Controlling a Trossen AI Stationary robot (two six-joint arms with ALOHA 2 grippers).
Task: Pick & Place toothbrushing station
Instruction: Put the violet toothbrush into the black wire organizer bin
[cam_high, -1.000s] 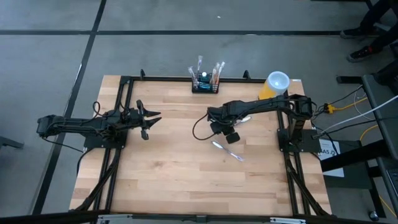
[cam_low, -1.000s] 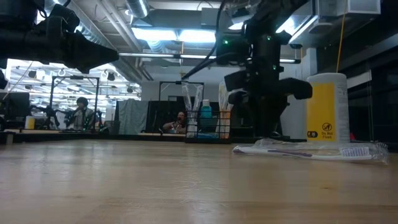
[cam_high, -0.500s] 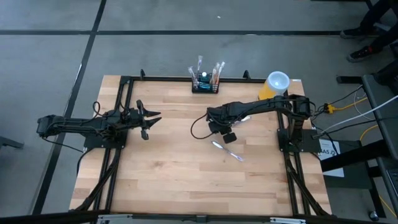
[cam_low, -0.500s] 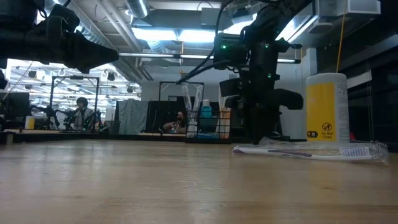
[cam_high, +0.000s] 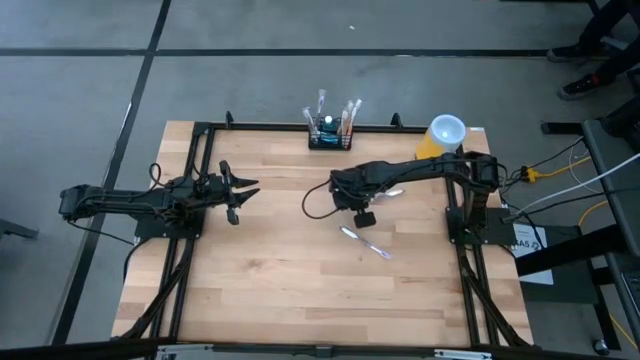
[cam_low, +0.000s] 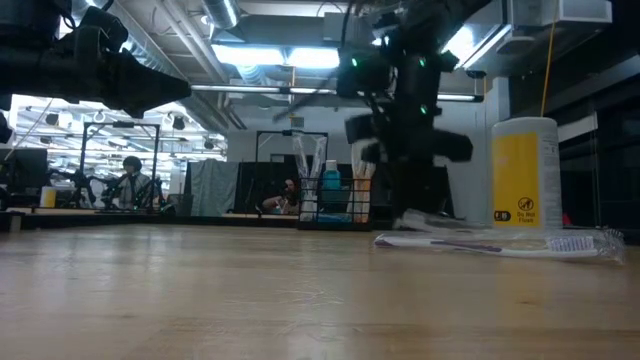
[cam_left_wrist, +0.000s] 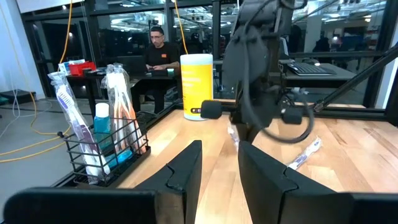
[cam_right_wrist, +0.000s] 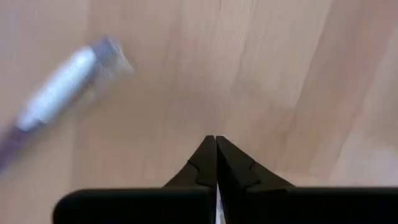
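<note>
The toothbrushing station (cam_high: 329, 133) is a small black wire rack with wrapped toothbrushes and a blue tube in it. It stands on its base at the middle of the table's far edge and also shows in the low view (cam_low: 330, 205) and the left wrist view (cam_left_wrist: 109, 152). My right gripper (cam_high: 350, 198) hangs above the table's middle, points down and is shut on a wrapped toothbrush. Another wrapped toothbrush (cam_high: 365, 243) lies flat on the table just near of it. My left gripper (cam_high: 235, 192) waits open at the table's left (cam_left_wrist: 219, 149).
A yellow and white tub of wipes stands at the far right, to the right of the rack. The wrapped toothbrush in my right gripper shows by my right arm. People sit at desks in the room beyond the table (cam_left_wrist: 157, 46).
My right gripper has moved a little toward the table's left and far edges, away from the wrapped toothbrush on the table, and has turned slightly. It has just shut. The toothbrush and the rack have kept their places.
</note>
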